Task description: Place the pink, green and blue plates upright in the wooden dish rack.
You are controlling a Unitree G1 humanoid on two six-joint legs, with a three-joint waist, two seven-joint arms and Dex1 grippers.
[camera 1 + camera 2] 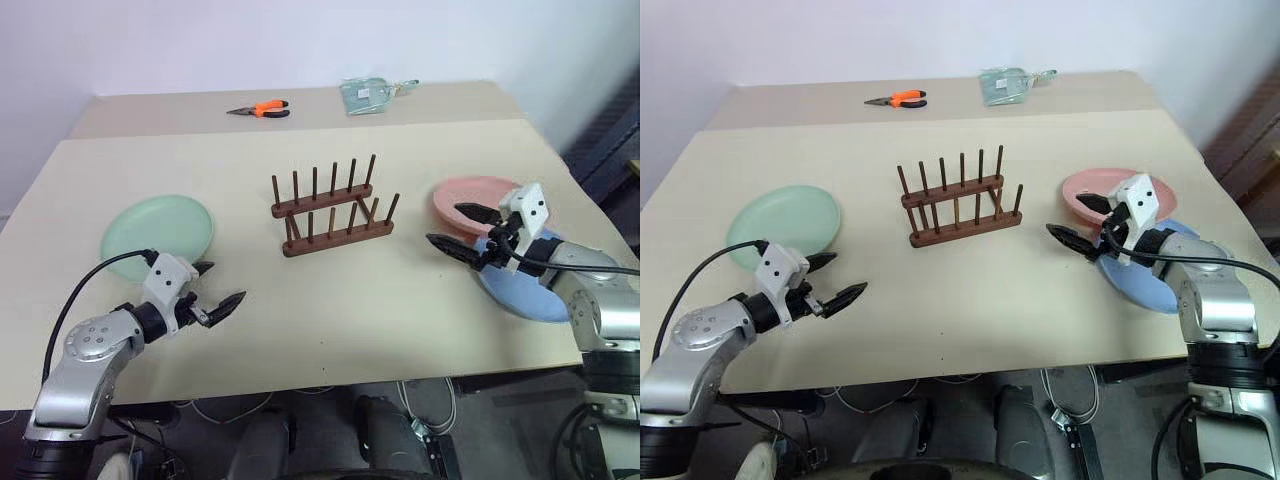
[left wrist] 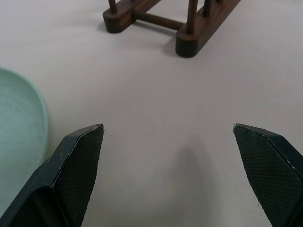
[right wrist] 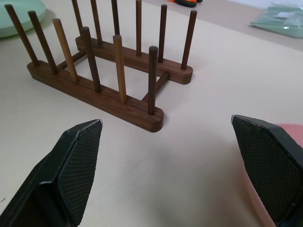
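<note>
Three plates lie flat around the empty wooden dish rack [image 1: 335, 205]: green plate [image 1: 157, 232] by my spread left pincer [image 1: 214, 290]; pink plate [image 1: 470, 200] overlapping blue plate [image 1: 520, 290] under my spread right pincer [image 1: 462, 232], ready to grasp.

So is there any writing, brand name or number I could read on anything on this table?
None can be read.
The clear packet at the table's far edge has a pale patch, perhaps a label: too small to read.
The plates, wooden dish rack and pliers show no markings.
</note>
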